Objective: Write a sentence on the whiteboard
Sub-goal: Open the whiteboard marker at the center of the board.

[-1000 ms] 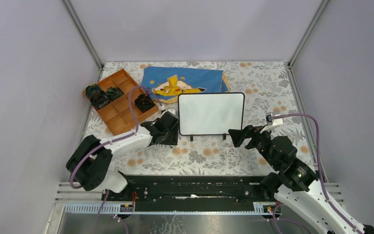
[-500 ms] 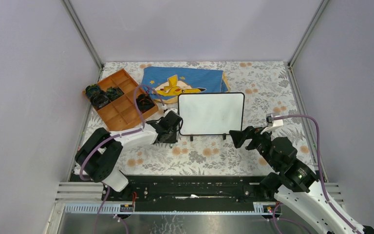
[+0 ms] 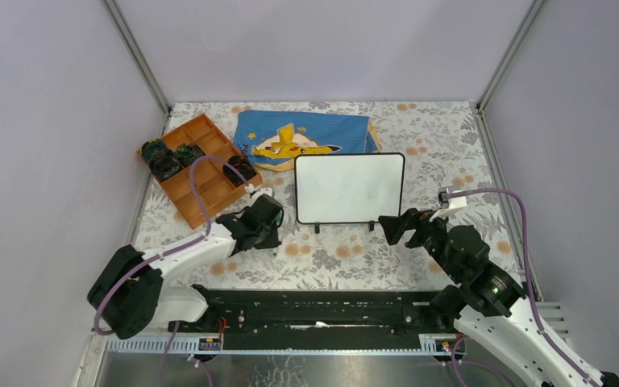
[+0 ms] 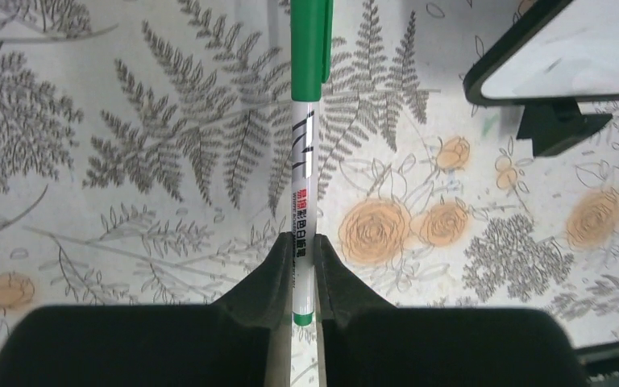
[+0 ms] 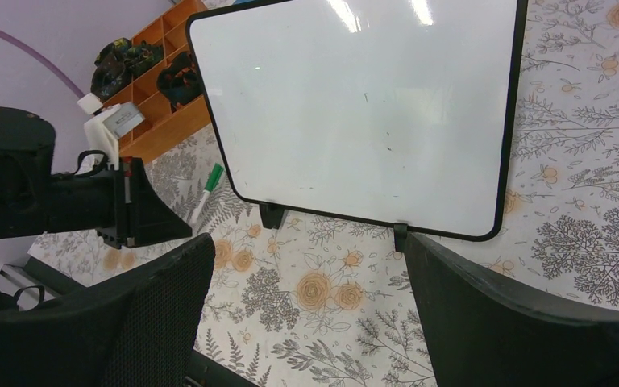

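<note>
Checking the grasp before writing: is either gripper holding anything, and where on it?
Left gripper pinches the green marker at the barrel's tail end, opposite the cap. Right gripper is open, holding nothing.

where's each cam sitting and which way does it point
Top external: above and behind the bases, looking down over the table; shows the left arm, right arm and whiteboard.
Left wrist: on the left arm, looking along the left tool at the table; its fingers clamp a green marker.
Right wrist: on the right arm, facing the blank whiteboard; the open right tool frames it.
Shared: both wrist views show the marker and a whiteboard foot.
</note>
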